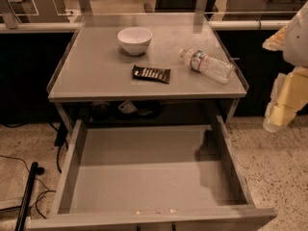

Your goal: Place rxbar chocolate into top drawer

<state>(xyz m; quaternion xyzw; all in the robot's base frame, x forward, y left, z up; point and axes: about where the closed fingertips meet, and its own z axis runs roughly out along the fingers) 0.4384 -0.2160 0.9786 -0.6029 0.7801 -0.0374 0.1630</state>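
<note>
**Camera view: bar lies toward 9 o'clock from the gripper**

The rxbar chocolate (151, 73), flat in a dark glossy wrapper, rests on the grey tabletop (96, 71), long axis running roughly 9 to 3 o'clock. The gripper (276, 117) hangs well apart beyond the table's right edge; it is spread fully open. The top drawer (144, 177), dull grey metal, stands open at 6 o'clock.

The snack bar (151, 73) lies on the table (86, 81), near the middle of its top. Behind the bar and a little to its left stands a bowl (134, 40). To the bar's right a water bottle (208, 65) lies on its side, apart from the bar. In front of the bar and lower down, the drawer (144, 186) is pulled out from under the tabletop. The gripper (275, 115) hangs far right of the bar, past the bottle and off the table's edge.
</note>
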